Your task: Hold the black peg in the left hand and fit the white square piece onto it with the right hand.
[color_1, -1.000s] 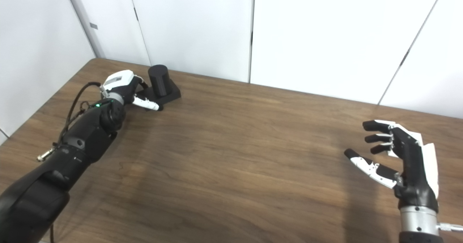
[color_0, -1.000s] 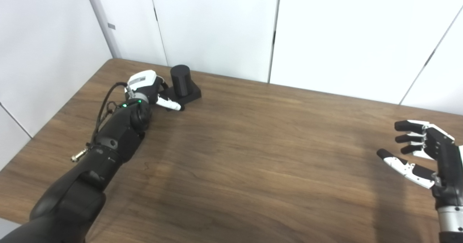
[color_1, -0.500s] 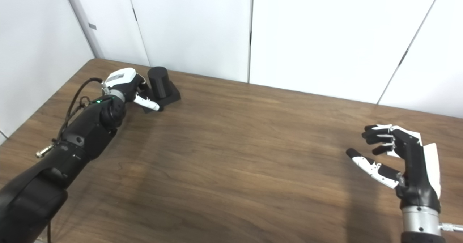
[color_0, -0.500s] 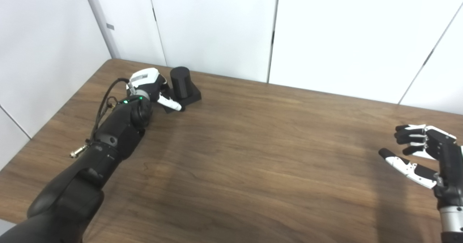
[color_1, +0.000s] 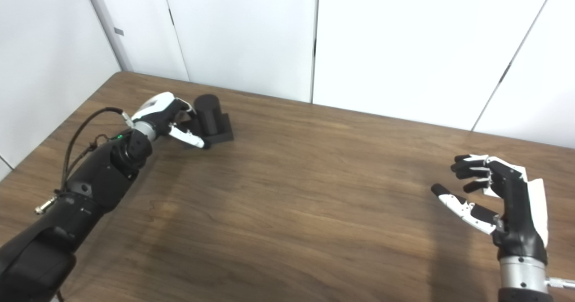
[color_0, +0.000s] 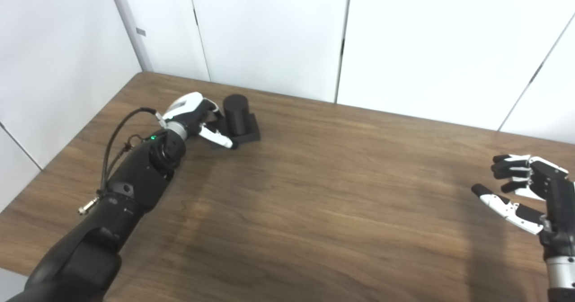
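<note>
Standing upright at the table's (color_0: 314, 212) far left, the black peg (color_0: 236, 108) is a short cylinder on a square base (color_0: 249, 133), apparently rigid plastic, light and smooth. Grip low, across the base or lower barrel, leaving the top free. The left hand (color_0: 197, 115) touches its left side, thumb along the base front, fingers not clamped (contact partly hidden). The right hand (color_1: 494, 194) hovers well apart, fingers spread, empty. No white square piece is visible.

Dark wood-grain table (color_0: 314, 194). One item on it: black peg (color_0: 236, 113), upright on its square base, far-left corner region.
</note>
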